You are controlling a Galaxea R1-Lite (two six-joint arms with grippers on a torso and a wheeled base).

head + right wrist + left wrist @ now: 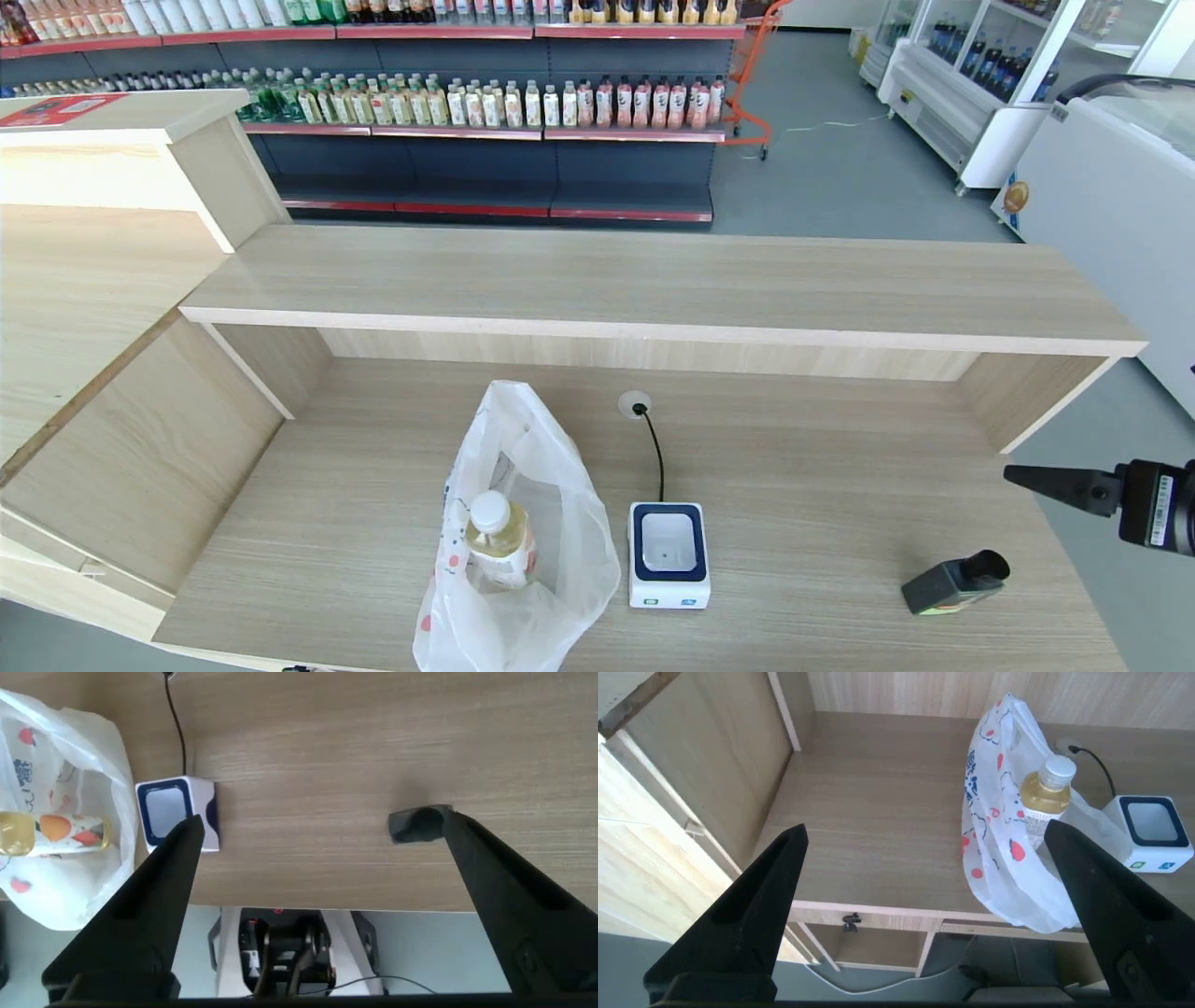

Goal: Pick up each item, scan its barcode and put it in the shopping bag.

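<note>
left gripper point(926, 831) fingers spread wide, empty, near the counter point(822, 523) front edge. right gripper point(320, 819) likewise spread, empty, near the dark item point(954, 583) standing at counter right. bottle point(499, 541) stands inside the shopping bag point(523, 597), just left of the scanner point(667, 555)

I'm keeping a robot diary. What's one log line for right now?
bottle in shopping bag | dark item standing on counter right of scanner | left gripper open, empty | right gripper open, empty
</note>
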